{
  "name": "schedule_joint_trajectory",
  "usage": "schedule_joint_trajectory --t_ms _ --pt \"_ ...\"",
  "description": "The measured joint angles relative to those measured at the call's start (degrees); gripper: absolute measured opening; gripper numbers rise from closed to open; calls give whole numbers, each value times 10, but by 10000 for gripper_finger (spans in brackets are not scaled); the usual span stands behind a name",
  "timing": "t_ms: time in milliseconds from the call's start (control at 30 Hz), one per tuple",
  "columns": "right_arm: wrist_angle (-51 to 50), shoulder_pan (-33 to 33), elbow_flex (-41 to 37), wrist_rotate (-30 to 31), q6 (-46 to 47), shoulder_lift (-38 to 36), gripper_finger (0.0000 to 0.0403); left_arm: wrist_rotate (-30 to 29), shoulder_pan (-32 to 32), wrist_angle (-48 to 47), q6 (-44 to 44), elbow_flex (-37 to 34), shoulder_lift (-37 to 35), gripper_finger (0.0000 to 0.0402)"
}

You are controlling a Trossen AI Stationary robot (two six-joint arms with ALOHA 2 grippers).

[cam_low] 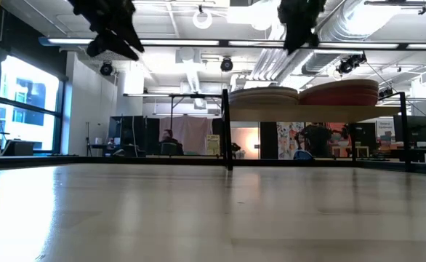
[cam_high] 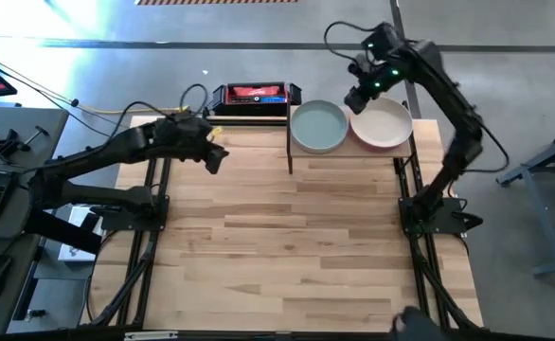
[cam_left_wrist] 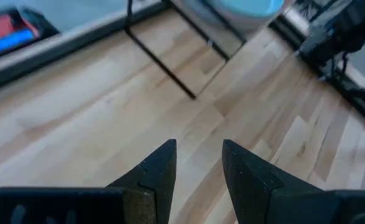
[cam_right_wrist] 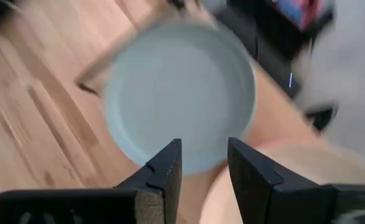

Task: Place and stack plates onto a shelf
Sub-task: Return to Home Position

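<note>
Two stacks of plates rest on the shelf [cam_high: 301, 152] at the table's far edge. The left stack is topped by the mint green plate [cam_high: 318, 126], also in the right wrist view [cam_right_wrist: 179, 93]. The right stack is topped by the pale pink plate [cam_high: 382, 124]. In the low view the stacks [cam_low: 264, 97] [cam_low: 340, 92] sit side by side on the board. My right gripper [cam_high: 358, 95] [cam_right_wrist: 202, 163] hovers open above the far rims of the two stacks, touching nothing. My left gripper [cam_high: 213, 156] [cam_left_wrist: 199, 163] is open, raised over the table left of the shelf.
A black box with a red and blue object [cam_high: 254, 96] lies beyond the far edge, left of the shelf. The shelf's black legs [cam_high: 289, 142] [cam_left_wrist: 164, 68] stand on the wooden tabletop [cam_high: 287, 246], whose near part is bare. People show in the room behind [cam_low: 168, 138].
</note>
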Motion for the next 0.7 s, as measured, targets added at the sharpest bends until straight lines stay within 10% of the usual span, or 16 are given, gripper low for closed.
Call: schedule_joint_trajectory --t_ms 700 --pt "394 127 -505 -9 149 -500 108 -244 -116 13 103 -13 -179 120"
